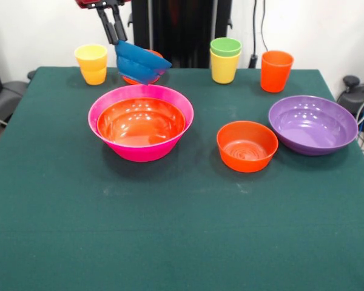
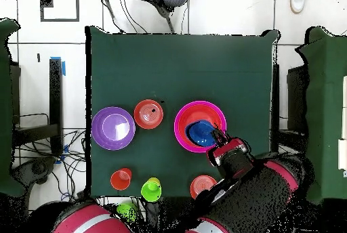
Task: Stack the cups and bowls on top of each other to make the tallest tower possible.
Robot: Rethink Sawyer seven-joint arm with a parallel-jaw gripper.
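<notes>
Green cloth covers the table [image 1: 182,242]. Up in the air, the gripper [image 1: 113,25] pinches the rim of the blue bowl [image 1: 141,61], which hangs tilted. The pink bowl [image 1: 139,150], with a wide orange bowl [image 1: 141,122] inside, sits just below and nearer the camera, so the blue one must go down there.

light: bright, even, from above | shadows: soft under bowls [image 1: 141,130] | glare: glossy bowl interiors | blur: none
</notes>
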